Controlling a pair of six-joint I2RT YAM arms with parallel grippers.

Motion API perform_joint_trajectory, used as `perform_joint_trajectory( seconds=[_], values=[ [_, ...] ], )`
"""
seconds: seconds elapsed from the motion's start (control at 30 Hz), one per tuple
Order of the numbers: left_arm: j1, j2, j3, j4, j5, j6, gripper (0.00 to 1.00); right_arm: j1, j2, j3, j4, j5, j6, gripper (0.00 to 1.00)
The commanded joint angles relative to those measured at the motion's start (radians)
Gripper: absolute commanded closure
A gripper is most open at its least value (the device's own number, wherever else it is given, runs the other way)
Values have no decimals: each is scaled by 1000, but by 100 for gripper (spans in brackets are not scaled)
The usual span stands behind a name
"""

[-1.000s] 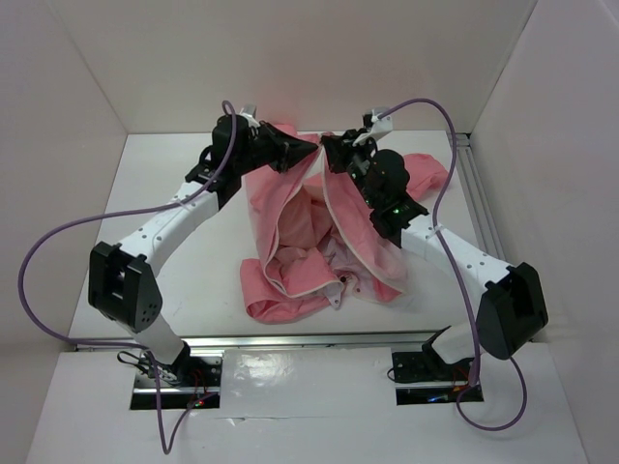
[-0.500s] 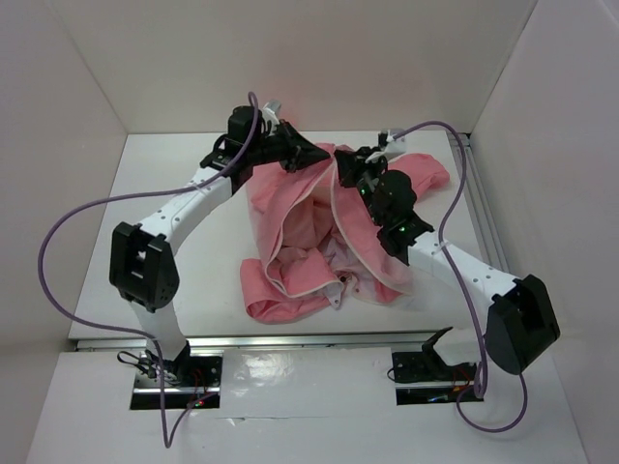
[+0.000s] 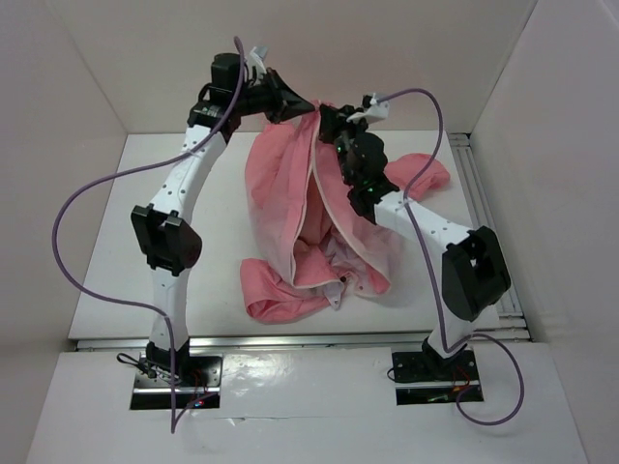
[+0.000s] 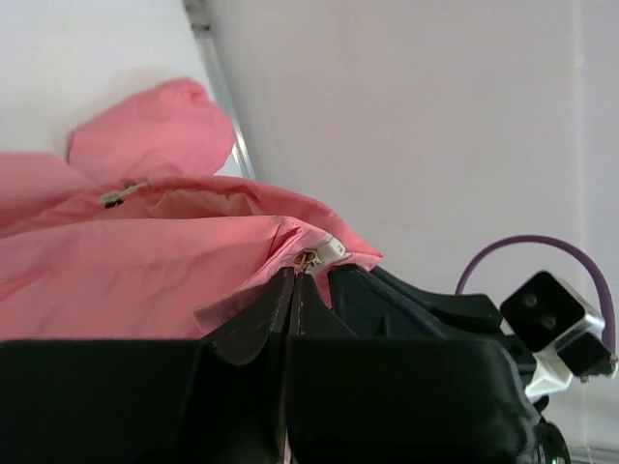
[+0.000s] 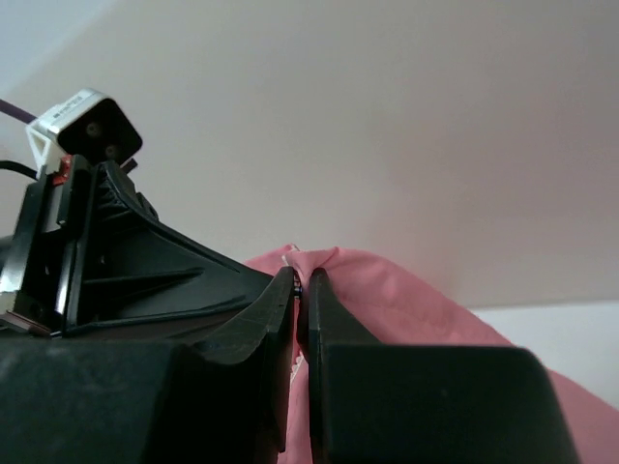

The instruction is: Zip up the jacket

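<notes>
The salmon-pink jacket (image 3: 290,193) hangs open from both grippers, raised at the back of the table, its lower part heaped on the tabletop. My left gripper (image 3: 311,103) is shut on the jacket's top edge at the small metal zipper piece (image 4: 311,257). My right gripper (image 3: 327,114) is shut on the other front edge (image 5: 319,263) right beside it. The two grippers nearly touch. White zipper edging (image 3: 343,208) runs down the open front. In the left wrist view the left gripper (image 4: 293,275) pinches pink cloth. In the right wrist view the right gripper (image 5: 302,278) pinches a fold.
White walls enclose the table on the left, back and right. A metal rail (image 3: 482,217) runs along the right edge. A sleeve (image 3: 426,174) lies toward the right rail. Purple cables loop from both arms.
Both grippers have risen and moved toward the back wall, lifting the jacket's top edges so the front hangs longer. The arms have straightened upward.
</notes>
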Motion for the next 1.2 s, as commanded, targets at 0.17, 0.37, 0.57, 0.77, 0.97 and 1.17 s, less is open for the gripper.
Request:
perform_joint_trajectory(
  seconds=[0.17,0.37,0.57,0.77,0.97,1.17],
  values=[
    [50,-31,128,104,86,27,100,-2,23,309,177,-140,-75,100],
    [-13,-232,-86,184,65,42,100,20,-84,216,255,-225,-126,100],
    [-114,-399,-507,283,-32,58,100,29,-253,-122,369,-183,-135,100],
    [-143,-428,-699,351,-48,39,100,47,-389,-278,378,-199,-126,100],
    [-152,-448,-757,333,-61,73,100,47,-552,-419,279,-165,-96,100],
    [-174,-430,-778,343,-61,73,100,47,-630,-512,232,-120,-16,100]
  ],
)
